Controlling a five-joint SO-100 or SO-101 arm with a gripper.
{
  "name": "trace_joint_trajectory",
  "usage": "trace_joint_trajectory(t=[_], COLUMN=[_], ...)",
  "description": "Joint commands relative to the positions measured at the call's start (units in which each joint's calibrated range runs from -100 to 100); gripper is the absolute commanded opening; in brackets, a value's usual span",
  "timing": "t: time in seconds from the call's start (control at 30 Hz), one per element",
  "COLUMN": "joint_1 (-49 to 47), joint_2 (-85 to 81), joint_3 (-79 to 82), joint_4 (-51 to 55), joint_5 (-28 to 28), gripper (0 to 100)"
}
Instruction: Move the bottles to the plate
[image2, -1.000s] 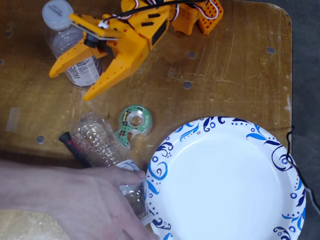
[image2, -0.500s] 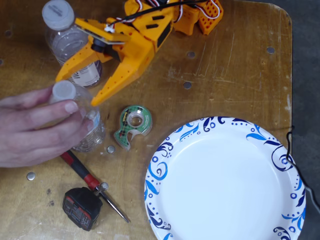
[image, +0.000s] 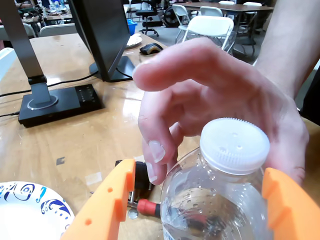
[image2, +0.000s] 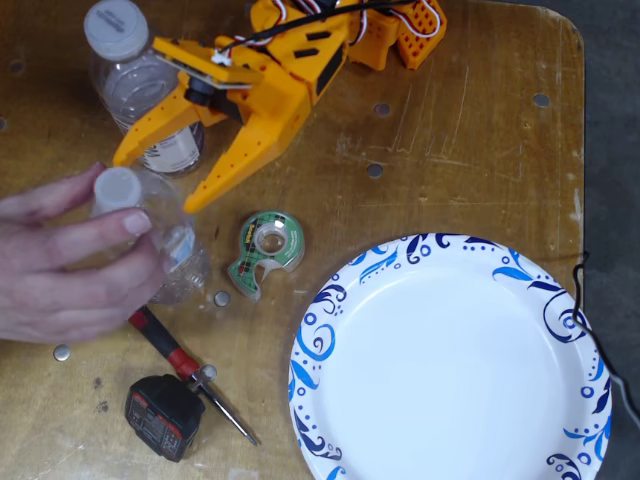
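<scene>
The orange hand (image2: 160, 180) reaches from the top edge toward the left of the fixed view, fingers spread wide with nothing clamped, straddling a standing bottle (image2: 135, 85) without visible pressure. A person's hand (image2: 70, 265) holds the second bottle (image2: 165, 245) just below the fingertips. The plate (image2: 330, 300) lies empty at lower right, with bare tabletop (image2: 450, 130) between it and the arm. A tape dispenser (image2: 265, 250) sits between. Only the wrist view shows the bottle's cap (image: 234, 145) between the orange fingers (image: 112, 200).

Scuffed, worn wooden tabletop (image2: 470, 130), clear glossy plastic bottles (image2: 140, 90) with ridged white caps, matt orange plastic tool (image2: 160, 175), smooth paper plate (image2: 450, 370)
</scene>
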Motion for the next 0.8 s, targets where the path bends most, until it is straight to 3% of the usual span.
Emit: trace_joint_trajectory(t=[0.0, 0.77], joint_1=[-0.04, -0.14], joint_2=[-1.35, -1.85], joint_3=[0.46, 1.81], joint_4=[-0.86, -0.86], joint_5=[0.11, 0.27], gripper=[27, 27])
